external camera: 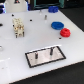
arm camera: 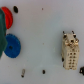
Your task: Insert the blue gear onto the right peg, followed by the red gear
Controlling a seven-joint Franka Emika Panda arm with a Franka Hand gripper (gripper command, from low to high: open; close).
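The blue gear point(external camera: 56, 25) lies flat on the white table toward the exterior view's right. The smaller red gear point(external camera: 65, 33) lies just beside it, closer to the camera. Both show again in the wrist view: the blue gear point(arm camera: 13, 45) and the red gear point(arm camera: 6, 15). The grey black-bordered base plate point(external camera: 55, 56) sits near the front with two dark pins; the right peg point(external camera: 50, 50) stands bare. A dark green shape point(arm camera: 2, 32) at the wrist picture's edge overlaps both gears; whether it is part of my gripper is unclear. No fingers show clearly.
A beige blocky part point(external camera: 18, 27) stands toward the exterior view's left, also in the wrist view point(arm camera: 71, 50). Small dark bits point(arm camera: 23, 73) dot the table. A dark blue piece lies at the back edge.
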